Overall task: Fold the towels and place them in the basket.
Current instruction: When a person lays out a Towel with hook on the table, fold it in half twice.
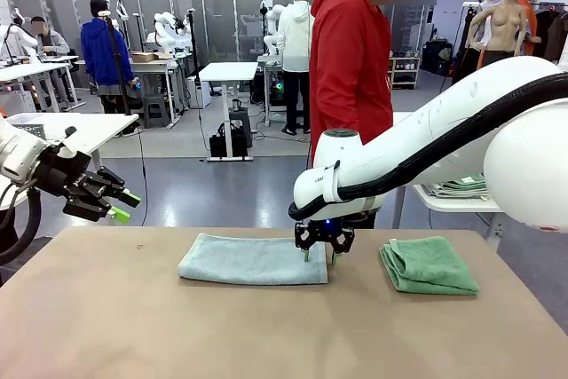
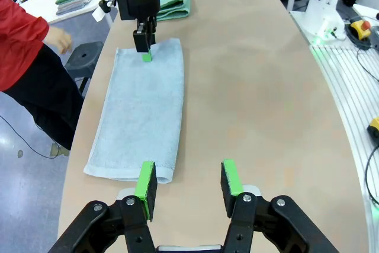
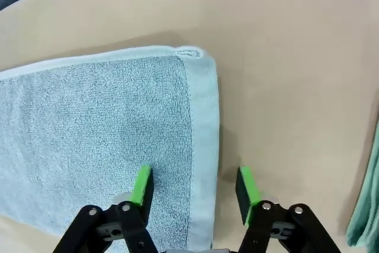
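A pale blue-grey towel (image 1: 253, 261) lies folded into a long strip at the table's middle. My right gripper (image 1: 320, 255) is down at its right end. In the right wrist view that gripper (image 3: 194, 186) is open and straddles the towel's hemmed short edge (image 3: 204, 146): one pad over the terry, the other over bare table. A mint green towel (image 1: 429, 265) lies folded to the right. My left gripper (image 1: 115, 206) hangs open in the air off the table's left end, holding nothing; its own view looks along the blue towel (image 2: 142, 111). The basket is on the white side table, beside the stack of cloths.
A person in a red top (image 1: 351, 59) stands at the far side, one hand (image 2: 59, 39) hanging by the table edge. A white side table with a stack of folded cloths (image 1: 461, 186) stands at the back right. Bare tabletop (image 1: 222, 335) spreads in front of the towels.
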Available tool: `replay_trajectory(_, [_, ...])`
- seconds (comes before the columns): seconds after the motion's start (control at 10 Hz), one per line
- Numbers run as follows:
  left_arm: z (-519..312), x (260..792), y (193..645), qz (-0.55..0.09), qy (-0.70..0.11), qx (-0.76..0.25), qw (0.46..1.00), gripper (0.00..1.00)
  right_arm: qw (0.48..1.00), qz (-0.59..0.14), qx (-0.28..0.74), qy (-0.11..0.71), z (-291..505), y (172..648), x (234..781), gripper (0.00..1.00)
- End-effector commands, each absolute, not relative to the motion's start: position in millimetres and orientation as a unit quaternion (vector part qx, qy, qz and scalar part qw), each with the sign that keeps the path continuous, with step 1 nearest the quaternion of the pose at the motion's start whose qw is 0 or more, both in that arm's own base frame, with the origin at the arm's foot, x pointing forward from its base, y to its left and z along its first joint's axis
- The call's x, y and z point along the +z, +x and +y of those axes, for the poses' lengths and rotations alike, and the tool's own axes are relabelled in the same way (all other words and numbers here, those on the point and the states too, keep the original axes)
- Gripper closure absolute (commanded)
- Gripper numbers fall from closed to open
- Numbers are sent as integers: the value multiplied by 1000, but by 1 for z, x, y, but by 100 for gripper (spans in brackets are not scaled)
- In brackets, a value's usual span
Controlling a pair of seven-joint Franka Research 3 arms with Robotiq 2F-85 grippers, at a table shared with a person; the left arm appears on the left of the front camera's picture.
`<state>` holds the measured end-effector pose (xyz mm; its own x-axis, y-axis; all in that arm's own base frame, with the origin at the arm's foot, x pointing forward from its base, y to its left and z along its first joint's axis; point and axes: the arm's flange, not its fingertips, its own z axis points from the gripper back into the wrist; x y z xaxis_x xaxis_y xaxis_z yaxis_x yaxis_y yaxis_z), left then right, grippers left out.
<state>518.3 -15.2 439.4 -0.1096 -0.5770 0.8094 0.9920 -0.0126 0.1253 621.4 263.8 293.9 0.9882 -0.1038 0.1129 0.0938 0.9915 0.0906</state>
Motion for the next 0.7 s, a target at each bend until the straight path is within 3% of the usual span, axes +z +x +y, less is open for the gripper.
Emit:
replay_trajectory(0.0, [-15, 439, 518, -365, -283, -657, 596, 43, 996, -76, -41, 36, 265, 624, 291, 34])
replay_trajectory(0.1, [-15, 439, 518, -365, -283, -657, 596, 43, 996, -77, -41, 34, 265, 624, 290, 45])
replay_trajectory(0.3, [-15, 439, 518, -365, -283, -657, 596, 43, 996, -71, -46, 32, 267, 626, 288, 45])
replay_trajectory(0.4, [-15, 439, 518, -365, -283, -657, 596, 43, 996, -68, -44, 40, 268, 627, 287, 54])
replay_trajectory(0.6, [-15, 439, 518, -365, -283, -657, 596, 43, 996, -67, -41, 39, 269, 627, 285, 54])
